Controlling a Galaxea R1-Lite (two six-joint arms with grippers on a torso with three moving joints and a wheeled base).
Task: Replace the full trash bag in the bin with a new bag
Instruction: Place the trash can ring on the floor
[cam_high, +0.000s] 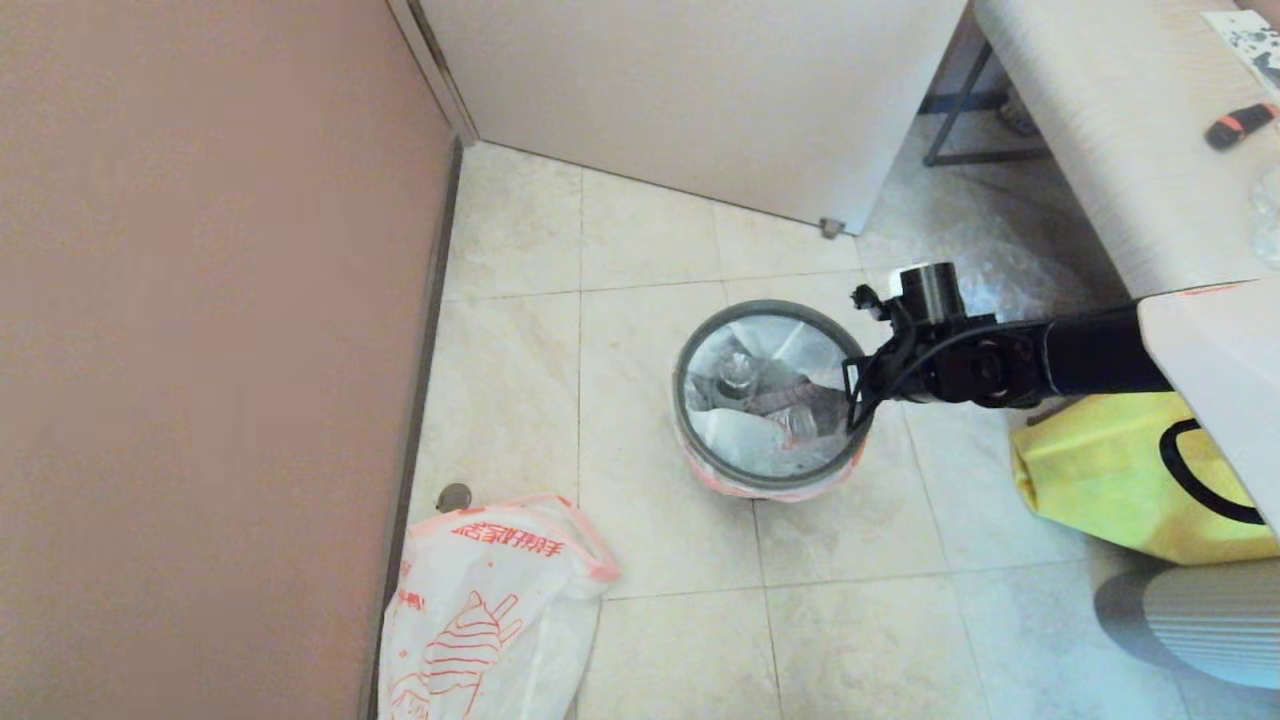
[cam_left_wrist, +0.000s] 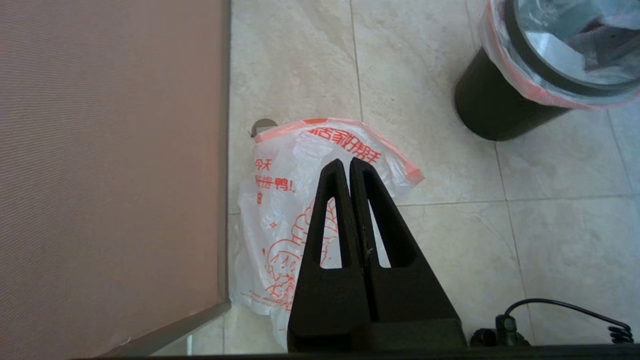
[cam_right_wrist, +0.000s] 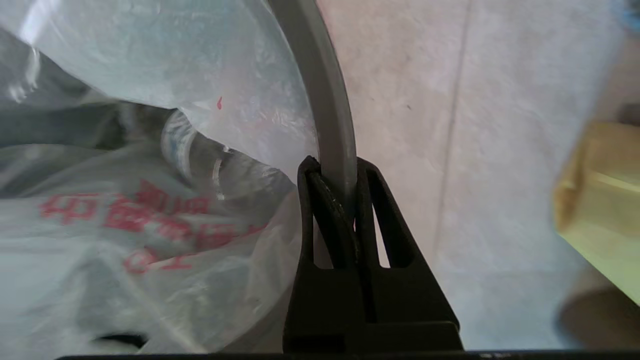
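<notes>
the step in hand is judged to be the removal of the grey hoop (cam_right_wrist: 330, 100) from the bin (cam_left_wrist: 492, 107), so that the full trash bag (cam_high: 765, 400) can be taken out. the hoop is best lifted straight upward and evenly, because a tilted pull could jam it on the rim or drag the whole bin over the floor (cam_high: 660, 610). the thin plastic beside the jaws should not be caught together with the hoop, or it may tear.

the right gripper (cam_right_wrist: 332, 167) is placed at the bin's rim on the side toward the yellow bag (cam_high: 1110, 470), and its jaws are closed on the hoop, one finger inside and one outside. the left gripper (cam_left_wrist: 347, 162) is held above the new bag (cam_high: 490, 620) with its jaws pressed together and nothing between them.

the bin stands on the floor near the middle of the head view. it is lined with the full trash bag, whose pink rim is folded over the edge under the hoop. clear plastic and a crumpled greyish plastic bag with red print are seen inside it. the new bag lies limp on the floor by the wall (cam_high: 210, 330), well apart from the bin.
</notes>
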